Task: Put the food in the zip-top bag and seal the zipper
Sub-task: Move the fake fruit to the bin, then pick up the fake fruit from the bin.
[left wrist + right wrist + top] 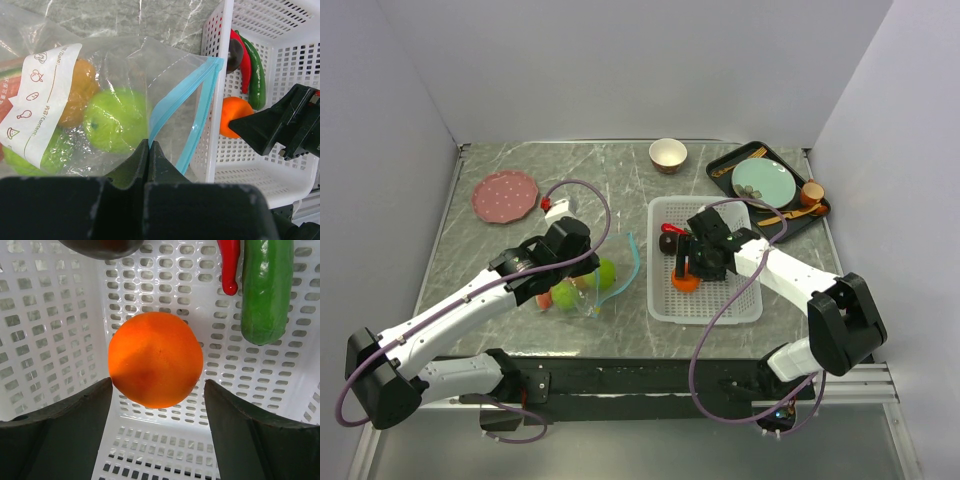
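The clear zip-top bag lies left of the white basket, holding green apples, an orange and a red piece. My left gripper is shut on the bag's mouth edge at the teal-blue zipper, holding the mouth open toward the basket. In the top view the bag sits under the left gripper. My right gripper is open inside the basket, jaws either side of an orange, not touching it. A red chili, green pepper and dark brown piece lie beyond.
The white perforated basket stands right of centre. A pink plate is at the back left, a small bowl at the back centre, and a black tray with a teal plate and cutlery at the back right.
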`<action>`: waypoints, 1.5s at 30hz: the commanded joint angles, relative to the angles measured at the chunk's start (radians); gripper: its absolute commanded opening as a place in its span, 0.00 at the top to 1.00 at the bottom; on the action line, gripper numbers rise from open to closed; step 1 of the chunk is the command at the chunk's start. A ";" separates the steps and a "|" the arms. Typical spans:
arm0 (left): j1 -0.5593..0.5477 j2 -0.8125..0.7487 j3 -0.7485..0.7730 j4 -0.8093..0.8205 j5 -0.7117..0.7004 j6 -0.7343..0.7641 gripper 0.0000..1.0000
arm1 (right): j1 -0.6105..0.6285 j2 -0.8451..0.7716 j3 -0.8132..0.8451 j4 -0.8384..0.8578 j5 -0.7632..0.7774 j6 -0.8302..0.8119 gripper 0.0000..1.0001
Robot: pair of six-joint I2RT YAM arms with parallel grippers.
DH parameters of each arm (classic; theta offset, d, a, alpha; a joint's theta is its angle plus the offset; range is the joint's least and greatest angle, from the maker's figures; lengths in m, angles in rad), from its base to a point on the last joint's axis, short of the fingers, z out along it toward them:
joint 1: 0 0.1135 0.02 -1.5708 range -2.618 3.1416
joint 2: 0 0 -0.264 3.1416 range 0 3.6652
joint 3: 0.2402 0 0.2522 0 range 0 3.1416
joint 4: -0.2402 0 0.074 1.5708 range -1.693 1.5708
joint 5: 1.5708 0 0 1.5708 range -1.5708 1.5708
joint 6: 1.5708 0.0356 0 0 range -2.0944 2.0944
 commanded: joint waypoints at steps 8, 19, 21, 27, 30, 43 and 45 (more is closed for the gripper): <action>-0.002 0.004 0.045 0.014 -0.001 0.005 0.99 | 0.004 0.043 0.044 0.062 0.017 -0.005 0.17; 0.000 -0.016 0.031 0.014 -0.005 -0.001 0.99 | 0.006 0.023 0.018 0.071 0.013 0.002 0.35; -0.002 -0.013 0.031 0.017 -0.001 -0.003 0.99 | 0.004 0.006 0.013 0.071 0.008 0.003 0.39; 0.000 -0.019 0.031 0.019 -0.001 -0.003 0.99 | 0.004 -0.073 0.024 0.052 -0.009 0.011 0.43; -0.002 -0.024 0.031 0.017 -0.002 -0.004 0.99 | 0.006 -0.112 0.036 0.048 -0.038 0.018 0.44; -0.002 -0.032 0.023 0.028 0.004 -0.009 0.99 | 0.006 -0.284 0.050 0.077 -0.116 0.069 0.44; -0.002 -0.030 0.026 0.024 0.005 -0.007 0.99 | 0.007 -0.314 0.076 0.045 -0.080 0.063 0.43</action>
